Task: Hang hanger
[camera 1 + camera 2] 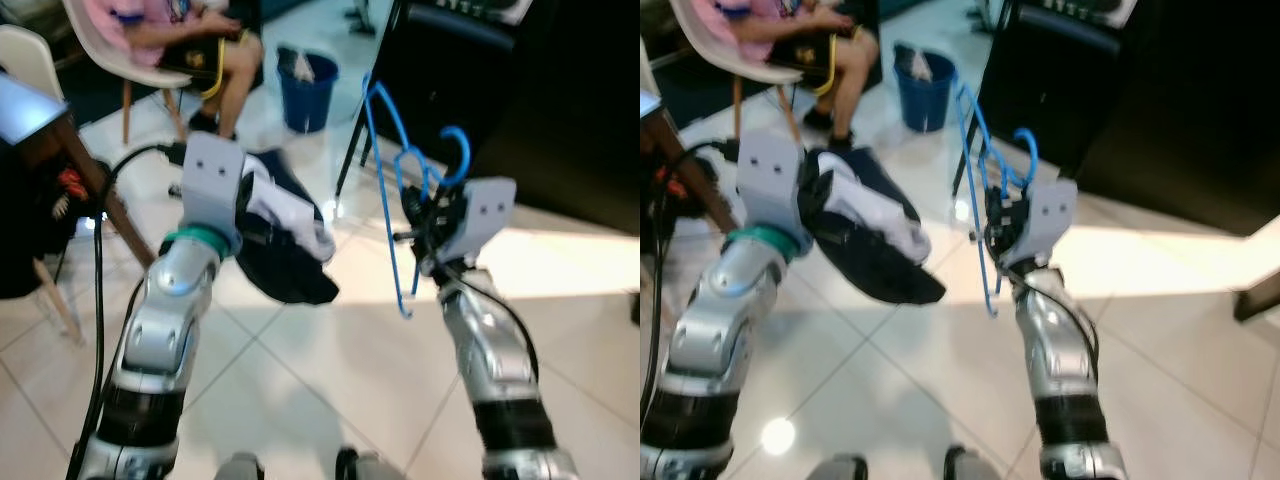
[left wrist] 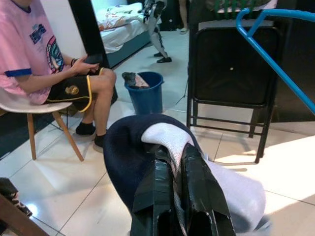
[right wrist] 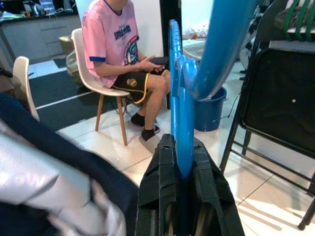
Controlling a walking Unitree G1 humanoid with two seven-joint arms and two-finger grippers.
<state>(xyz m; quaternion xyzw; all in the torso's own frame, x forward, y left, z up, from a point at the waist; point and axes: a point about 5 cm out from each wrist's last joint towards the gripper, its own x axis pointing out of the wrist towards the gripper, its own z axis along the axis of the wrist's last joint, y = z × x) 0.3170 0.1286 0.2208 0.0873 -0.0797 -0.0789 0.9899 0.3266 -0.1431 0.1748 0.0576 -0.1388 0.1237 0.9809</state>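
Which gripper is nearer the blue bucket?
Left. The left gripper, shut on the garment, sits just in front of the bucket; the right gripper, holding the hanger, is off to its right.

Bright daylight streaks the glossy floor tiles (image 1: 560,270) with glare; both eye views are slightly motion-blurred, wrist views sharper, backgrounds dark

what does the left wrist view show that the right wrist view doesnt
Left wrist view: the left gripper shut on a navy and white garment, plus a bed behind.
Right wrist view: the right gripper shut on the blue hanger, plus a kitchen counter.
Both: the seated person, the blue bucket and the black folding chair.
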